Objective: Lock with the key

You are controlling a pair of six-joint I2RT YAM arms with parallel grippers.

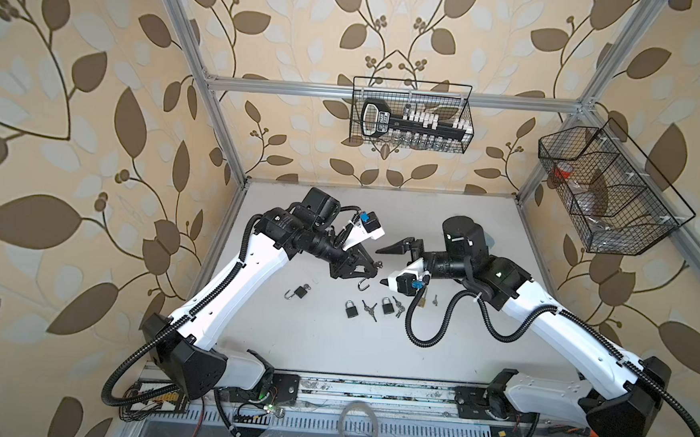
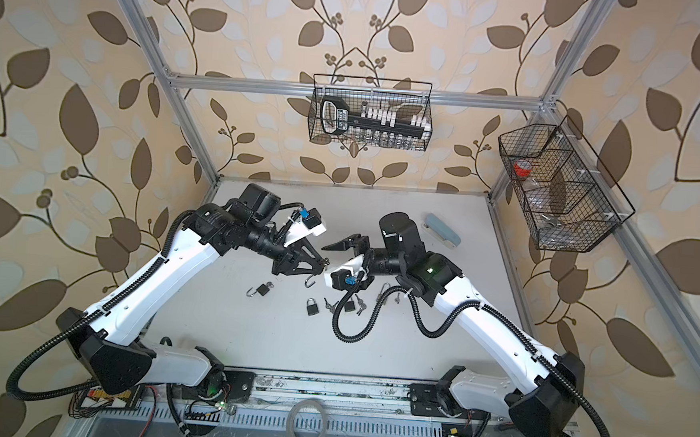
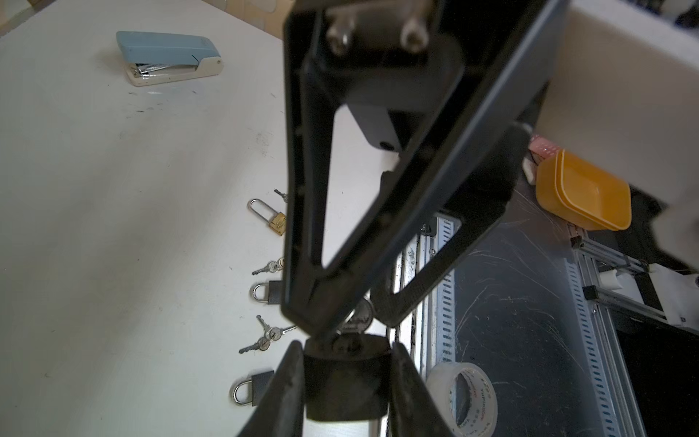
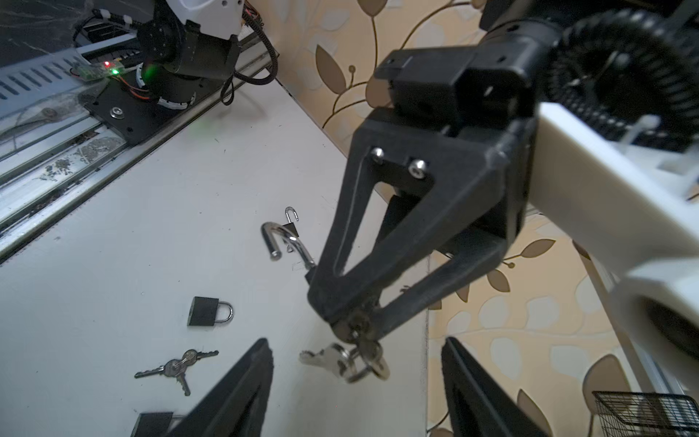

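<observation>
Black in the body and silver in the hooked shackle, the small box-shaped padlock is hanging in the air over the middle of the white worktop, and I am watching it through all four cameras. The left gripper is clamping it by the body, jaws narrow, with a finger pressing on each side. The shackle, swung open, is sticking out on the side away from the right arm. A round-headed silver key is sitting in the keyhole end, which is facing the right arm, and a metal ring of spare keys is dangling from it.

The right gripper is standing wide and holding nothing. Its black fingertips are flanking the dangling ring, apart from it on each side in the right wrist view. From the left wrist view I am not able to tell whether a fingertip is grazing the key head.

On the worktop, toward the near edge from the held lock, I am seeing a second black padlock with its shackle open. Also there are a shut black padlock, a loose bunch of small keys just beside it, a further shut padlock and a brass long-shackle padlock. A pale blue stapler is lying toward the far right corner.
</observation>
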